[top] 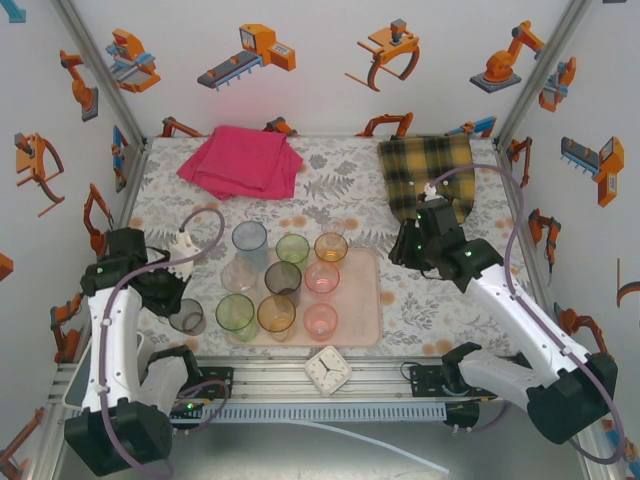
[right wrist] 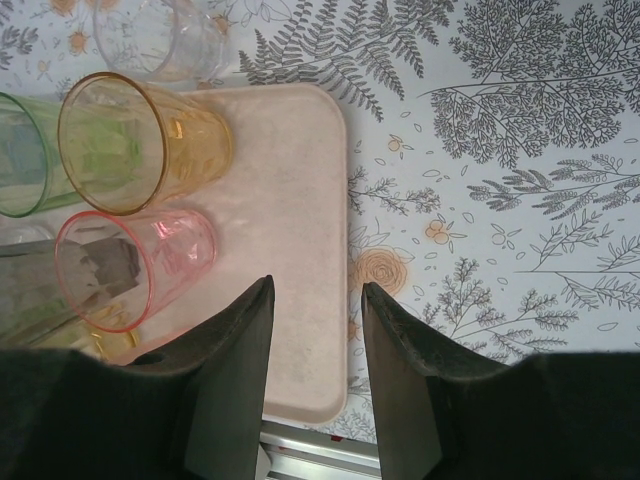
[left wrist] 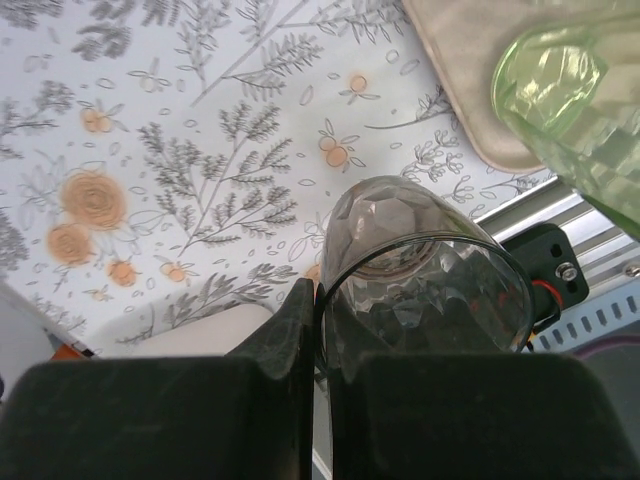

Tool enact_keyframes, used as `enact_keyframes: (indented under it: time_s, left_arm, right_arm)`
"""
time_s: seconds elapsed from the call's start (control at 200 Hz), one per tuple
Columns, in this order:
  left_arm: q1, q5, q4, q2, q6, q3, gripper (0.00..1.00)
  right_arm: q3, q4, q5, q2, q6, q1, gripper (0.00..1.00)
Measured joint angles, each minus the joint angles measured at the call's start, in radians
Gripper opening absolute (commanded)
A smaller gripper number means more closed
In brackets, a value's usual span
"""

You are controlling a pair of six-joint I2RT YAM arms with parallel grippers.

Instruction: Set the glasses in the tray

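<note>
The pale-pink tray [top: 362, 305] lies in the middle of the table with several tinted glasses on it, among them a blue one [top: 250, 240] and an amber one [top: 331, 246]. Left of the tray's near corner is a smoky grey glass [top: 187, 317]. My left gripper [left wrist: 322, 290] is shut on the rim of this smoky glass [left wrist: 420, 270], with one finger inside and one outside. A green glass [left wrist: 580, 100] and the tray's corner [left wrist: 470, 90] are just beyond. My right gripper [right wrist: 316, 285] is open over the tray's right edge [right wrist: 335, 200], beside a pink glass [right wrist: 140, 265] and an amber glass [right wrist: 150, 140].
A folded pink cloth [top: 243, 160] lies at the back left and a yellow plaid cloth [top: 428, 175] at the back right. A small white clock [top: 327, 370] rests on the metal rail at the front edge, just below the tray.
</note>
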Motion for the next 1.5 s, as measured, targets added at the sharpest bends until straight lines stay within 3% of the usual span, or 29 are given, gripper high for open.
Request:
enact_keyframes:
  time_s: [0.436,0.576,1.067,1.497]
  left_arm:
    - [0.003,0.019,-0.136,0.201,-0.120,0.445,0.04]
    - [-0.036,0.012,-0.158,0.251,-0.164,0.567,0.05]
    - [-0.457,-0.068,-0.189,0.416,-0.365,0.852,0.05]
    - [-0.799,-0.138,-0.163,0.598,-0.432,0.981,0.05]
  right_arm:
    - [0.031,0.003,-0.014,0.027,-0.017,0.000,0.41]
    - [0.034,0.003,-0.019,0.038,-0.019,-0.001,0.41]
    - [0.080,-0.035,-0.016,0.034,-0.020,-0.008,0.41]
    - [0.174,-0.185,0.053,-0.079,-0.024,-0.051,0.41]
